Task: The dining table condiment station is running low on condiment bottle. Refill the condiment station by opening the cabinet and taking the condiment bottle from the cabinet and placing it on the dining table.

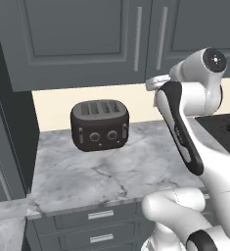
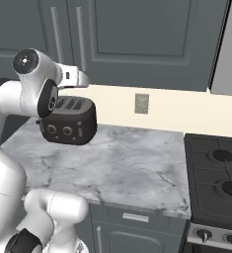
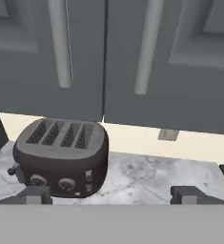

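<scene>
Cabinet (image 3: 104,52) doors shut; bottle presumably inside, unseen. Gripper (image 3: 111,195) wide open, empty, facing two bar handles (image 3: 144,47) above toaster (image 3: 61,157). Handle likely rigid, smooth, slim: clamp mid-bar, pull squarely.

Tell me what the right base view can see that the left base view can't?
In the right base view there are stove burners with knobs, a wall outlet and a silvery appliance edge up high. In the left base view there are drawers with short handles under the counter, and a tall cabinet side at the left. Both show the dark toaster, the marble counter, the closed cabinet doors with long handles, and the white arm.
</scene>
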